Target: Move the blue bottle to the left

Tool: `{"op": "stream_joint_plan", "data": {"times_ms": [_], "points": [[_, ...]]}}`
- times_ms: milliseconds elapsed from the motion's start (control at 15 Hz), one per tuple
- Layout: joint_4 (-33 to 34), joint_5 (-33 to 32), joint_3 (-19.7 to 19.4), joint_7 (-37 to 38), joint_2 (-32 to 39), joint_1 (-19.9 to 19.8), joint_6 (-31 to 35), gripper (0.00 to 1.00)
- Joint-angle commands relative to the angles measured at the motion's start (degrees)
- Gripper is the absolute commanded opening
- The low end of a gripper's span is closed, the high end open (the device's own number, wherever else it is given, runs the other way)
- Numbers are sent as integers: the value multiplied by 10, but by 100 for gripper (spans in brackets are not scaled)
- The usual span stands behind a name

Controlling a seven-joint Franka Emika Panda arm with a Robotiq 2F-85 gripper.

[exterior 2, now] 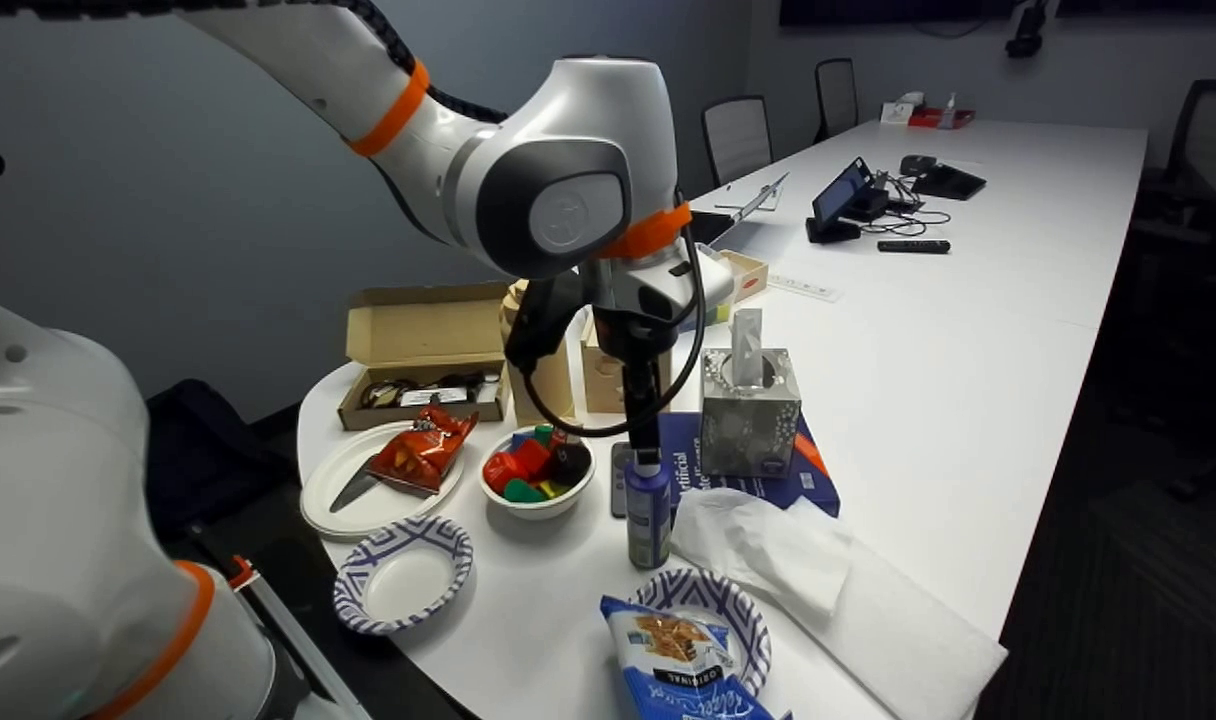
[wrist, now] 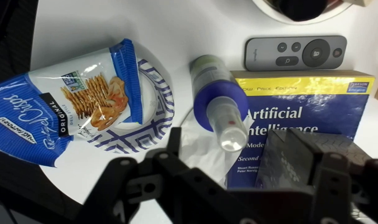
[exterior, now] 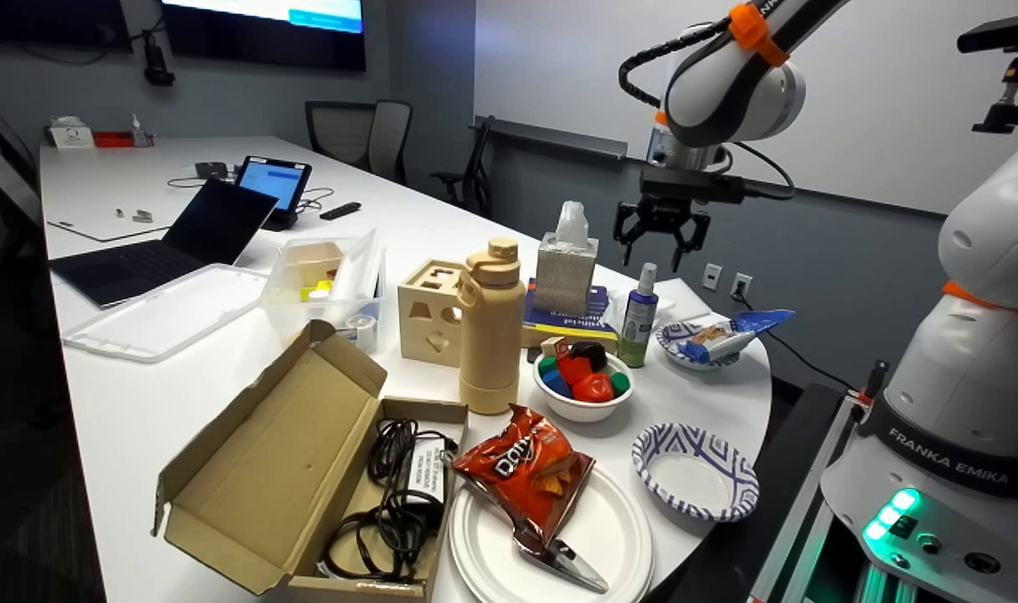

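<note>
The blue bottle (exterior: 640, 318) is a slim upright spray bottle with a blue-purple body, green base and clear cap. It stands on the table between the bowl of blocks and the pretzel bag. In an exterior view its top is hidden behind the gripper, but its body (exterior 2: 649, 520) shows. In the wrist view the bottle (wrist: 218, 90) is seen from above, its cap appearing between the two fingers. My gripper (exterior: 652, 256) is open and empty, fingers pointing down just above the bottle's cap. The gripper (wrist: 234, 138) does not appear to grip the bottle.
A tissue box (exterior 2: 751, 430) stands on a blue book (wrist: 304, 102) close beside the bottle. A remote (wrist: 296, 53), bowl of blocks (exterior: 584, 406), paper napkins (exterior 2: 768, 550) and a pretzel bag (wrist: 83, 96) on a patterned bowl surround it. A tan jug (exterior: 491, 335) stands farther off.
</note>
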Motion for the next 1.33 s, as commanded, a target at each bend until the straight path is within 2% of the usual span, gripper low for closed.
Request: {"op": "stream_joint_plan", "data": {"times_ms": [0, 267, 467, 533, 867, 1267], "points": [[8, -17, -6, 18, 9, 0, 8, 53], [9, -22, -7, 23, 9, 0, 8, 21], [12, -28, -7, 25, 6, -1, 5, 3], [13, -31, -7, 24, 5, -2, -1, 6], [18, -39, -7, 27, -6, 0, -28, 6], [35, -30, 1, 40, -51, 17, -109, 6]]}}
